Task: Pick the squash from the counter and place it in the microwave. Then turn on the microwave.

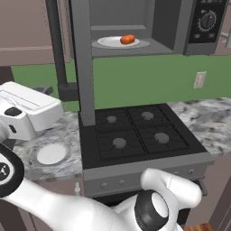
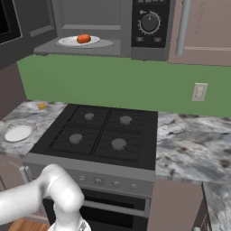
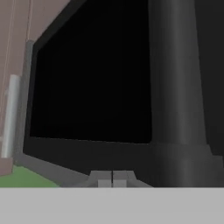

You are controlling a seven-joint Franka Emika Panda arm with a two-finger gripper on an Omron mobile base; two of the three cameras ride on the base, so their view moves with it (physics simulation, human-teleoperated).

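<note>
- Squash [image 1: 128,39] rests on the white plate [image 1: 108,42] inside the microwave [image 1: 169,25], near the cavity's front edge.
- Microwave door [image 1: 83,63] swung wide open.
- Gripper [image 3: 112,178], fingers pressed together, close to the door's black glass [image 3: 92,78].

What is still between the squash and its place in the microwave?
Nothing visible. The squash already lies on the plate inside the microwave, whose door stands open. The shut tool faces that door.

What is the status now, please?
Tool shut, empty, facing the glass of the open door. Squash on plate inside microwave. Door must shut before start.
</note>
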